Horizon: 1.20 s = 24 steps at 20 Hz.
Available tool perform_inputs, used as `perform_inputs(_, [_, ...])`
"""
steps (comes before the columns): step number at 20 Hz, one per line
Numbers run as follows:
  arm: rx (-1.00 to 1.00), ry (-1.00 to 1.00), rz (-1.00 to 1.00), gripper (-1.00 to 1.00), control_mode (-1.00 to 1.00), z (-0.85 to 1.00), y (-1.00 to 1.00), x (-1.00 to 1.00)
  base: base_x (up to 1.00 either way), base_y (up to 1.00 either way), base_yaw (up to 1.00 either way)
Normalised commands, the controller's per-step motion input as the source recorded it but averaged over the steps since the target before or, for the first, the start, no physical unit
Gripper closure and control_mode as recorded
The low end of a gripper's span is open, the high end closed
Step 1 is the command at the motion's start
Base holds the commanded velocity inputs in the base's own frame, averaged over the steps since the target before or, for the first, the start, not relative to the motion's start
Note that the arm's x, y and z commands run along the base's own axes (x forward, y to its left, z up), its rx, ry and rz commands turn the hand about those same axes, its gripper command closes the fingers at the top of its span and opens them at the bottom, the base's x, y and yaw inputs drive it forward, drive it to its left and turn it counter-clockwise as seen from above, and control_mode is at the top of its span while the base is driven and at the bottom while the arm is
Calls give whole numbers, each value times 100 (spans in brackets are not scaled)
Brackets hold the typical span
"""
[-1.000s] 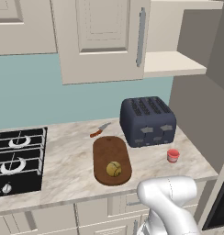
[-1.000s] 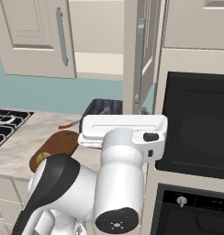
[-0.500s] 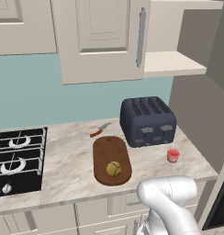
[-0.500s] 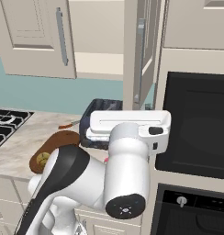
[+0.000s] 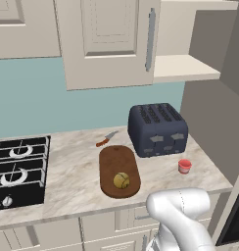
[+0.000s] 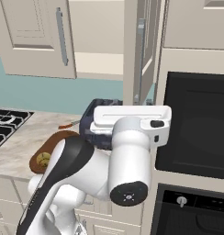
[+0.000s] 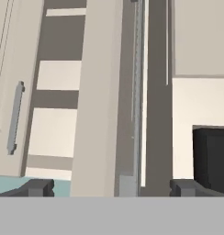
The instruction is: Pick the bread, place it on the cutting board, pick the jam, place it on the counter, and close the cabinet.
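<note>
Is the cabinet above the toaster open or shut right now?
Open. The cabinet shows its bare pale shelf above the toaster, and in the right base view its door stands edge-on, swung out from the front.

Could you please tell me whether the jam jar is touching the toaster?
Apart. The left base view shows the jam standing on the counter in front of the toaster, with a strip of bare worktop between them.

Cabinet door stands edge-on between the spread finger tips; its pale shelves lie left of it.
</note>
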Motion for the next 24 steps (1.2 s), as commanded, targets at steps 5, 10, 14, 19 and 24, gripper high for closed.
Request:
perform_inputs(5, [0, 0, 0, -100, -100, 0, -1, 20, 0, 0, 0])
perform_inputs(10, [0, 0, 0, -100, -100, 0, -3, 18, 0, 0, 0])
perform_inputs(14, [0, 0, 2, -100, -100, 0, 0, 14, 0, 0, 0])
perform_inputs(19, [0, 0, 5, -100, -100, -1, 0, 12, 0, 0, 0])
perform_inputs(24, [0, 0, 7, -100, -100, -2, 0, 12, 0, 0, 0])
